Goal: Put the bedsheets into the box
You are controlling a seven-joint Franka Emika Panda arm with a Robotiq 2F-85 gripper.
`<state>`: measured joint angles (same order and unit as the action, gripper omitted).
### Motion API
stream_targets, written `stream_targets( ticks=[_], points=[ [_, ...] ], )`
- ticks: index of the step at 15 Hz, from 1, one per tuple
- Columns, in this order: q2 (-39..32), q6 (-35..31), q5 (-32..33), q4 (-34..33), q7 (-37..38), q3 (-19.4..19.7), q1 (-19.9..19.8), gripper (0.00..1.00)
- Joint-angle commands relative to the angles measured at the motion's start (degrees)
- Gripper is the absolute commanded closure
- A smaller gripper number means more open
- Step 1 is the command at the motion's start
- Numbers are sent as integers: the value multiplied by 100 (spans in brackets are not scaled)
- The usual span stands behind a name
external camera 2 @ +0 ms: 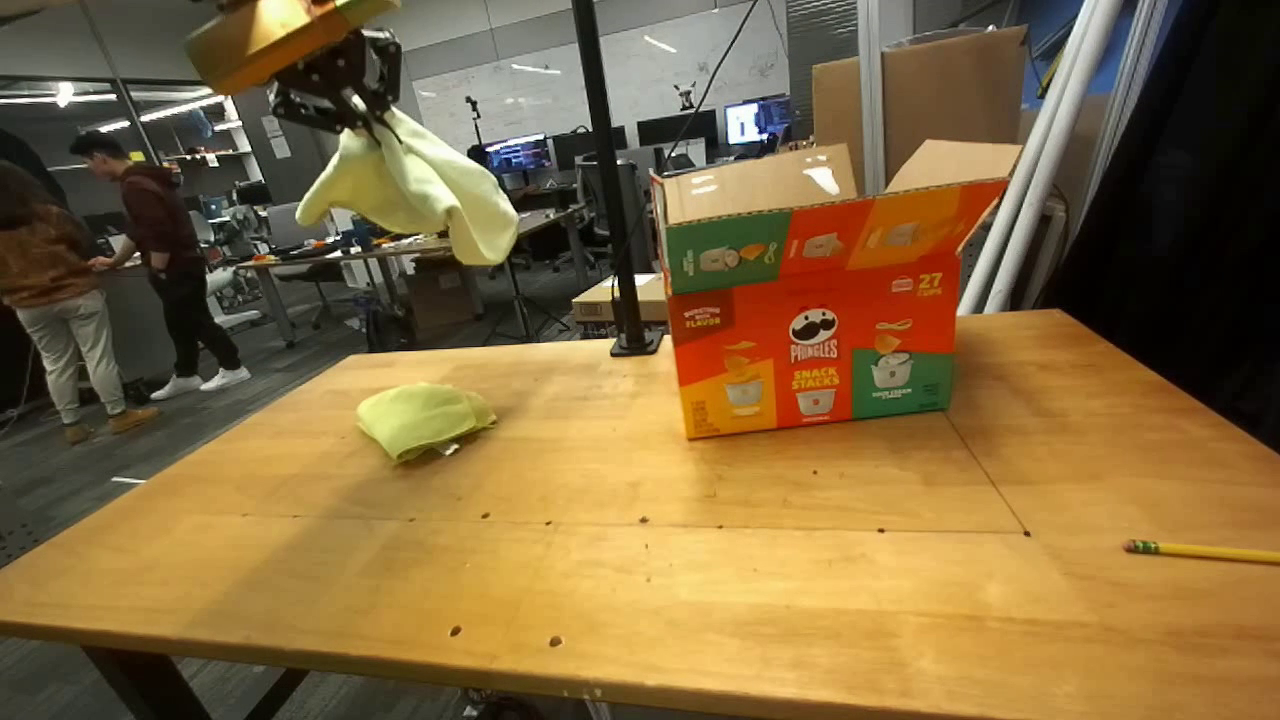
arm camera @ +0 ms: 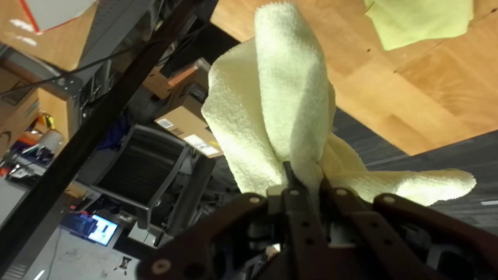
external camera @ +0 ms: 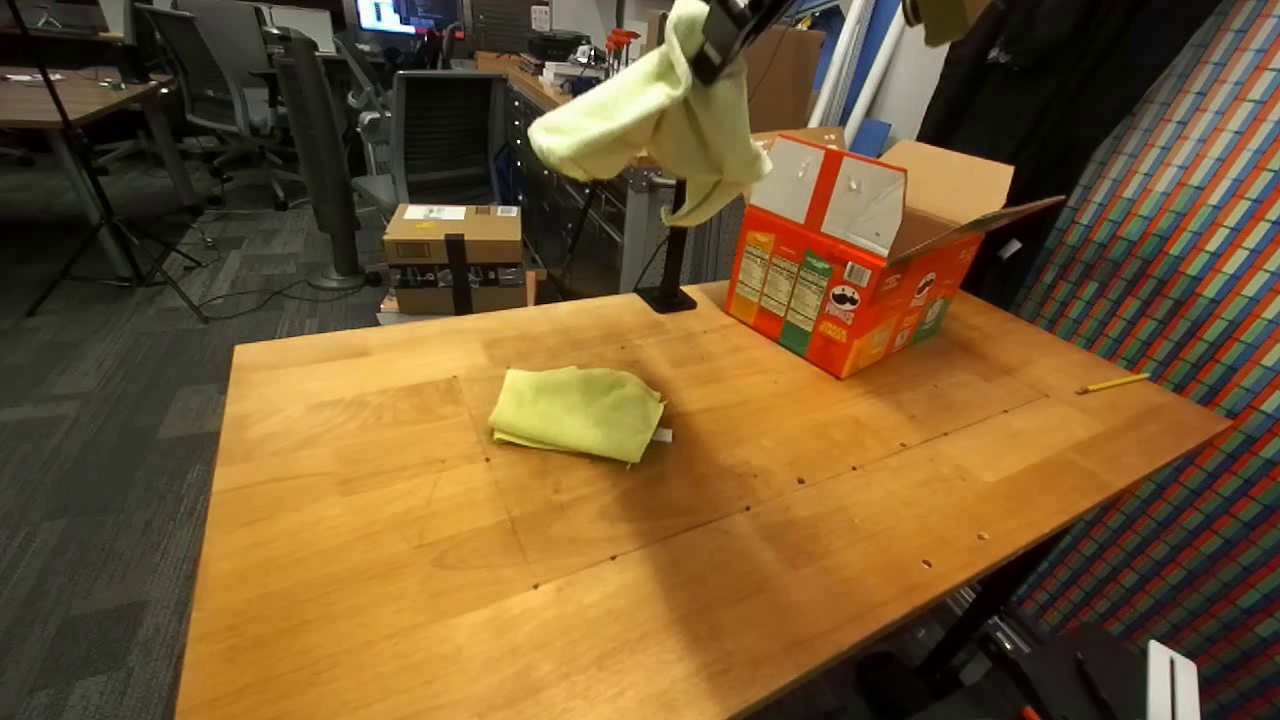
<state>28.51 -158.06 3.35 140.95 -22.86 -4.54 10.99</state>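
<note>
A pale yellow-green cloth hangs from my gripper, high above the table, in both exterior views (external camera: pixel 600 120) (external camera 2: pixel 415 190) and in the wrist view (arm camera: pixel 288 85). My gripper (arm camera: pixel 305 175) is shut on a pinched fold of it; the gripper also shows in an exterior view (external camera 2: pixel 370 120). A second, stronger yellow-green folded cloth lies flat on the table (external camera: pixel 580 412) (external camera 2: pixel 420 418), with a small white tag. The orange box (external camera: pixel 800 285) (external camera 2: pixel 815 340) stands on the table with its flaps open, apart from the gripper. Its inside is hidden. No pink or cream-white cloth shows.
A black pole (external camera: pixel 676 250) (external camera 2: pixel 608 180) rises from the wooden table (external camera: pixel 400 560) (external camera 2: pixel 700 600) beside the box. The box's flaps (external camera: pixel 950 180) stick up and outward. A yellow pencil (external camera: pixel 1113 383) (external camera 2: pixel 1200 552) lies on the table past the box. Two people stand in the background.
</note>
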Motion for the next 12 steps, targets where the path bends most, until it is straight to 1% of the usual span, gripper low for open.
stream_targets(
  ticks=[1,5,8,10,12],
  points=[
    [76,-332,354,-385,257,54,-196,100],
    [70,-545,662,-708,415,125,-587,100],
    [112,-582,962,-877,603,123,-1022,100],
    [149,-587,1155,-923,748,127,-1313,100],
    [207,-590,1240,-890,821,234,-1502,100]
  ],
)
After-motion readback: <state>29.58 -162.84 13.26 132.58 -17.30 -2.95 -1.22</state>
